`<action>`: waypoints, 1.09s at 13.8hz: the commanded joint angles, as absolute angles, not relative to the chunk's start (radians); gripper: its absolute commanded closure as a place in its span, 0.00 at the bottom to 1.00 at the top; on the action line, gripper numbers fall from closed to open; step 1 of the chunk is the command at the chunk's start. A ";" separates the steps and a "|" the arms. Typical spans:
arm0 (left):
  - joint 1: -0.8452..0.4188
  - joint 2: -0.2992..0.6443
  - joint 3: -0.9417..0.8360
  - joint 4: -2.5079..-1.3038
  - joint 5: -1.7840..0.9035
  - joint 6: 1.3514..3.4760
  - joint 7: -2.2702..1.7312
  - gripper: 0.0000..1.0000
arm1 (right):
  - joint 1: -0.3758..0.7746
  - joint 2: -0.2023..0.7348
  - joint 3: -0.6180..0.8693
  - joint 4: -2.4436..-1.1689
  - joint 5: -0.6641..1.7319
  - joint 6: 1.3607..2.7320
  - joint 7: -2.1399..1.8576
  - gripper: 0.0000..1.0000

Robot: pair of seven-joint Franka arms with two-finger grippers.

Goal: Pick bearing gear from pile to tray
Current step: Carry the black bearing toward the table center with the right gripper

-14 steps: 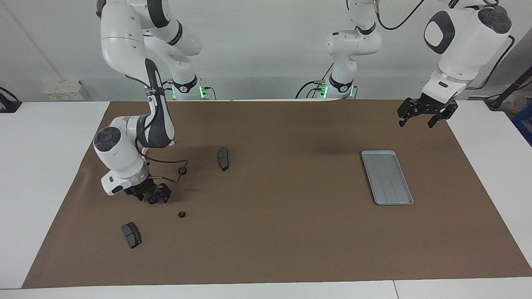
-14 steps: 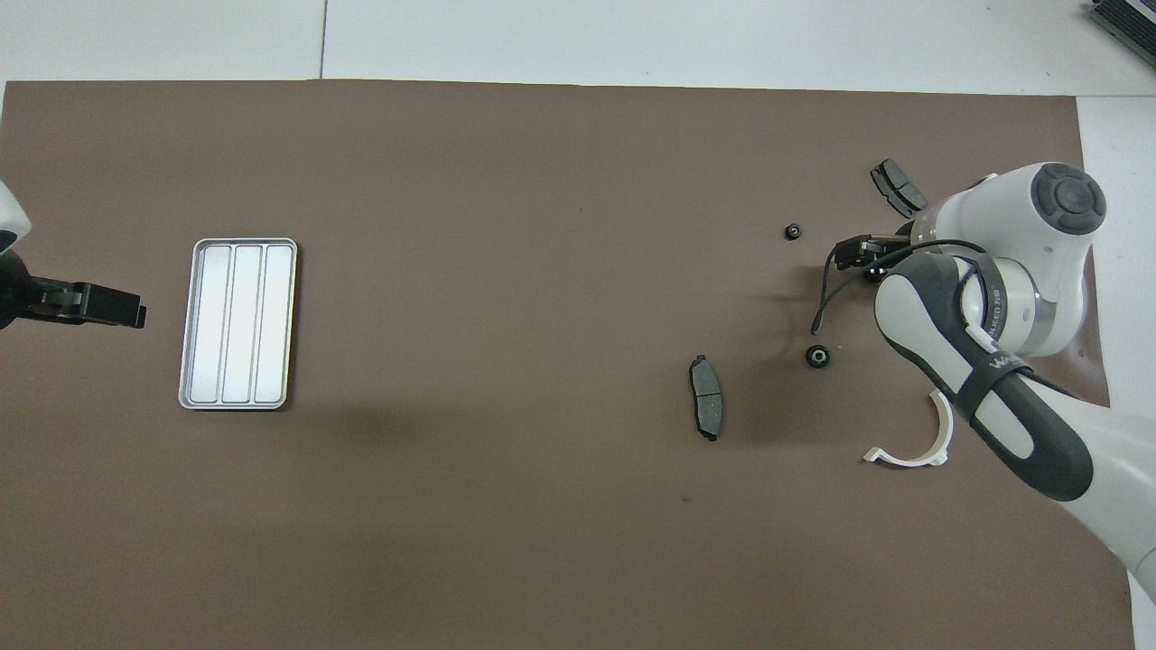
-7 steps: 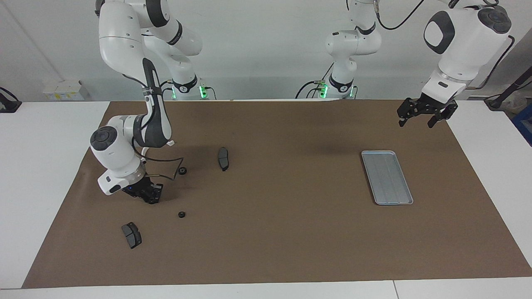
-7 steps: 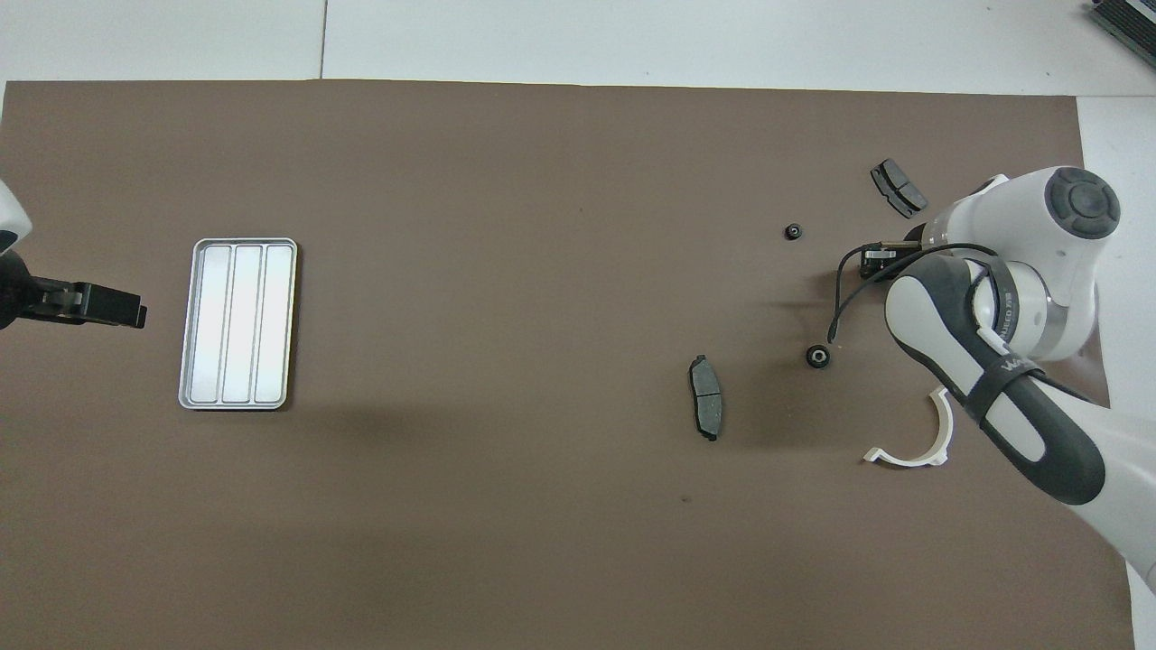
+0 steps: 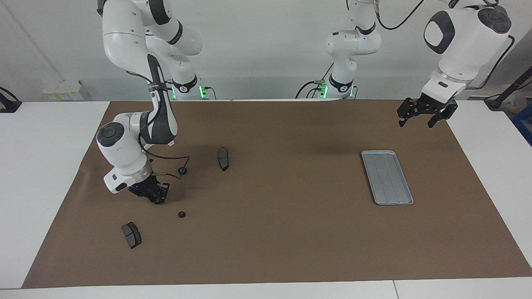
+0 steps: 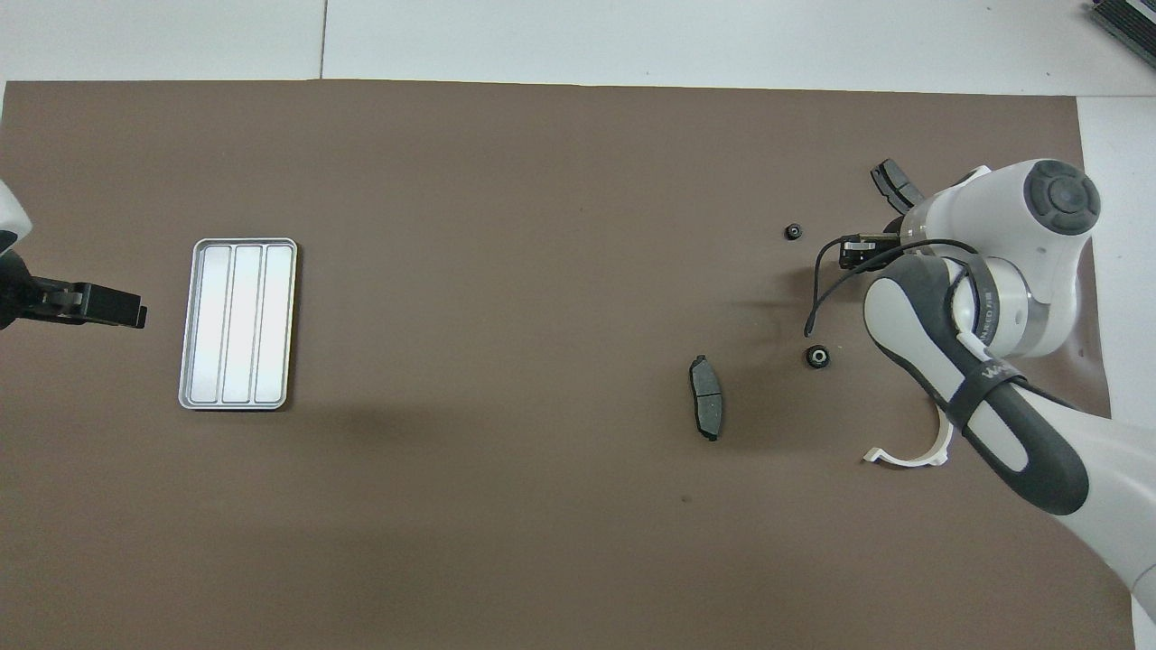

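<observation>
- The right gripper (image 5: 158, 198) hangs low over the brown mat (image 5: 274, 232) amid the scattered pile. Its fingers look drawn close together, but whether a gear sits pinched between them cannot be told.
- One small black gear (image 5: 181, 214) lies on the mat just beside that gripper, a little farther from the robots, with clear space around it. A second gear (image 5: 182, 170) lies nearer to the robots than the gripper, close to the arm's looping black cable (image 5: 172, 158).
- A dark brake pad (image 5: 131, 234) lies near the gripper, farther from the robots. Another brake pad (image 5: 223, 158) lies toward the table's middle, its long axis running roughly toward and away from the robots.
- A white half-ring bracket (image 6: 912, 449) lies partly under the right arm in the overhead view.
- The tray (image 5: 386, 177) lies flat, well apart from the pile, at the left arm's end, its long axis and ribs running roughly toward and away from the robots.
- The left gripper (image 5: 420, 120) waits in the air with fingers spread, holding nothing, over the mat beside the tray.
</observation>
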State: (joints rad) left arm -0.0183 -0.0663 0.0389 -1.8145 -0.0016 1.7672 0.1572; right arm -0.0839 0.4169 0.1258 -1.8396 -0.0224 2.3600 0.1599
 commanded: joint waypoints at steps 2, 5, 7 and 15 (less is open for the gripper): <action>-0.026 -0.094 0.041 -1.842 0.015 1.764 0.149 0.00 | 0.058 0.410 0.126 -1.781 -0.023 2.336 0.358 1.00; -0.021 -0.094 0.043 -1.842 0.015 1.763 0.149 0.00 | 0.188 0.426 0.126 -1.744 -0.054 2.342 0.542 1.00; -0.029 -0.094 0.041 -1.841 0.015 1.761 0.150 0.00 | 0.271 0.454 0.126 -1.727 -0.075 2.345 0.667 1.00; -0.113 -0.100 0.040 -1.847 0.015 1.776 0.134 0.00 | 0.506 0.540 0.126 -1.680 -0.121 2.356 0.931 1.00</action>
State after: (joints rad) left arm -0.0679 -0.0673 0.0312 -1.8155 -0.0016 1.7630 0.1554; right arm 0.4771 0.5208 0.1283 -1.7062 -0.1027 2.3583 0.8889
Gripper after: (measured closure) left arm 0.000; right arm 0.639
